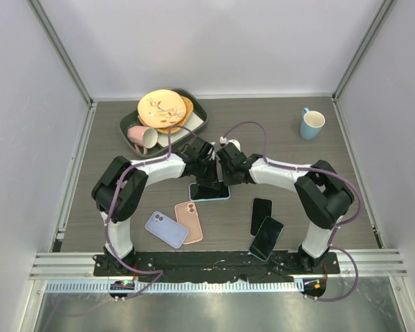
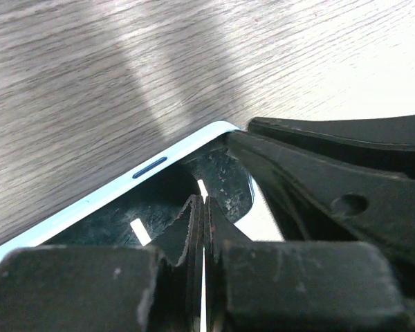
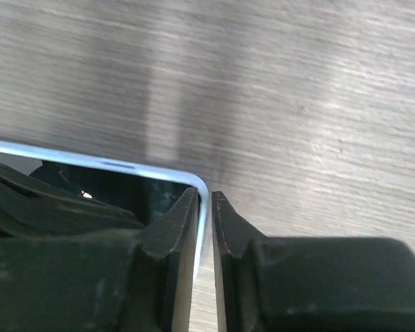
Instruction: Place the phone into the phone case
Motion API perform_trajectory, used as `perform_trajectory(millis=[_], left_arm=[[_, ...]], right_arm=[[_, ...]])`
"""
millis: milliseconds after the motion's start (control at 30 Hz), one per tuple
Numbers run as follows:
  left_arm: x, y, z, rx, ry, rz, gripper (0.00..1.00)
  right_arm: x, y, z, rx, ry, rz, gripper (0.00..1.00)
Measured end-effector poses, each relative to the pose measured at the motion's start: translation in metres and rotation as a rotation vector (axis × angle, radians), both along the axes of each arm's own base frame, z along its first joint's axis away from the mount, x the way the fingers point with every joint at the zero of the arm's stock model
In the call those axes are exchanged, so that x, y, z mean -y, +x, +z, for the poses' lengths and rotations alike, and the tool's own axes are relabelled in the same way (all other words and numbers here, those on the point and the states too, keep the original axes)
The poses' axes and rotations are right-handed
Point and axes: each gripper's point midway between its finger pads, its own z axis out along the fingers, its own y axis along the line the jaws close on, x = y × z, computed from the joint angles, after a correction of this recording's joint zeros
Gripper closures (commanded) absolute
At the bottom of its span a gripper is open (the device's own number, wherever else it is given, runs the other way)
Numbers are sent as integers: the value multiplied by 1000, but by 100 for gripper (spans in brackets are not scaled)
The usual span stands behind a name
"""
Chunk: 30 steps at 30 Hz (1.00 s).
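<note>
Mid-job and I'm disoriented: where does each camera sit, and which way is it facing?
Top: fixed above and behind the robot, looking down at the table; both arms show, left claw and right claw meeting at the blue-edged phone.
Left wrist: on the left arm, facing down along its shut fingers at the phone's corner.
Right wrist: on the right arm, facing down; its fingers straddle the phone's rim.
Shared: both wrist views show that phone's corner.

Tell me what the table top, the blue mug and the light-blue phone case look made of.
Table top: grey wood-grain streaks with a soft sheen; likely laminate. Blue mug: smooth, white inside; probably glazed ceramic. Phone case: smooth pale-blue rim with slight sheen; plastic or silicone, cannot tell which.
</note>
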Motion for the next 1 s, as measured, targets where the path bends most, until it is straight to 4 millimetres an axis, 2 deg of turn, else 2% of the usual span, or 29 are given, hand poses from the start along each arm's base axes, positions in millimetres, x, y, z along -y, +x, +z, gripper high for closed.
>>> perform_trajectory(millis=[67,100,167,200,267,300,367,400,433,500,567,667,767,900,1000], left_arm=[[-2,0,1,15,-1,2,98],[-3,0,1,21,1,2,98],[-7,-2,2,33,2,3,98],[-8,-4,3,39,2,3,98],[-13,-8,3,46,2,6,96],[-16,-11,4,49,2,7,95],[-22,-17,5,55,4,10,85],[-24,-20,5,55,5,11,80],[-27,-23,6,58,1,12,70],[-30,-27,11,69,-13,8,62],[-30,-32,21,88,-46,2,56],[-30,-38,35,124,-103,-1,51],[-30,-46,48,159,-176,-2,41],[-28,-56,56,168,-261,1,29],[-24,-59,58,160,-320,4,23]], right_arm=[[5,-6,2,-2,4,-2,83],[7,-10,3,-9,13,-1,67],[12,-17,6,-29,33,-11,59],[14,-19,10,-36,53,-13,50],[17,-21,22,-40,119,-28,47],[18,-21,31,-37,166,-34,41],[22,-16,51,-14,276,-59,35],[25,-14,61,0,325,-72,28],[29,-11,71,21,389,-89,25],[45,-7,88,60,495,-141,19],[61,-7,100,103,580,-190,17],[83,-13,106,132,652,-252,18],[98,-18,110,144,680,-300,18],[122,-31,107,149,681,-388,18],[137,-44,100,139,663,-450,19]])
